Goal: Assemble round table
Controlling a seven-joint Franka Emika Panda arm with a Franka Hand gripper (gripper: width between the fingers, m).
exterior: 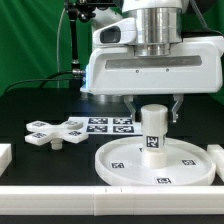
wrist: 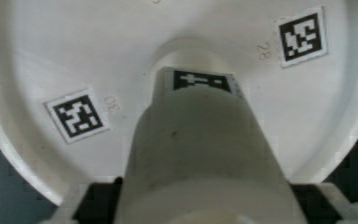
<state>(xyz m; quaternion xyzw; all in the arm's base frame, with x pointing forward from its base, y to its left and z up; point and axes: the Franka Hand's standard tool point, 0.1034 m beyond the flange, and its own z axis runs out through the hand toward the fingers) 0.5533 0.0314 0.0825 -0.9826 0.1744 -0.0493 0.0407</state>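
Claw (exterior: 154, 106) astride upright cylinder (exterior: 154, 132) at disc (exterior: 120, 162) centre, grip unclear; cross-shaped piece (exterior: 55, 132) well apart beyond rim.

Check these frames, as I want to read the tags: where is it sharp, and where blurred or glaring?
Exterior view: even light, no glare; tags on the cross-shaped piece and the disc small but distinct. Wrist view: the cylinder sits close to the lens and looks soft, its tag smeared; the disc's tags are sharper.
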